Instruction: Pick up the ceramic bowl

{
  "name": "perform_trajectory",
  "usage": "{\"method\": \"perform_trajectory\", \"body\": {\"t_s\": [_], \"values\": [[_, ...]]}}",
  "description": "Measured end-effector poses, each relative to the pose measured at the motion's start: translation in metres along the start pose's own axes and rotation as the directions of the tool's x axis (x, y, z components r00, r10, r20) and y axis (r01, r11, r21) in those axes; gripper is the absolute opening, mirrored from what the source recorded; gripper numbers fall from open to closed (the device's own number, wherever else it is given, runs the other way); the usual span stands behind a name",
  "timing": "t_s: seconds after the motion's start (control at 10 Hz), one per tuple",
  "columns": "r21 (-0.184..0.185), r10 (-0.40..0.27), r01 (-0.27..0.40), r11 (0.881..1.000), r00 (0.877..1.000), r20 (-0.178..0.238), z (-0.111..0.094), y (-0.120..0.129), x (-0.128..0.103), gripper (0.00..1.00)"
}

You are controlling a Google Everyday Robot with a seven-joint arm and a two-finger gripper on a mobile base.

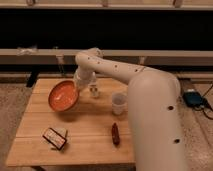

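One glossy orange ceramic bowl (63,95), round and shallow, hangs tilted above the left half of a pale wooden table (92,135), its shadow on the boards below. The gripper (78,86) grips its right rim, clamped on the bowl at the end of a smooth white arm (130,80). One small translucent white cup (119,103) stands right of centre. One dark reddish stick-shaped item (115,134) and one small dark packet (54,138) lie nearer the front. Behind runs a dark wall with pale rails.

the tool (78,89) sits at the ceramic bowl's (63,95) rim, its fingers hidden by the arm
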Motion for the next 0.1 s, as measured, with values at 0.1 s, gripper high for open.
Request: {"method": "perform_trajectory", "body": {"t_s": [0.1], "values": [[0.0, 0.0, 0.0, 1.0, 1.0, 0.0, 0.0, 0.0, 0.0, 0.0]]}}
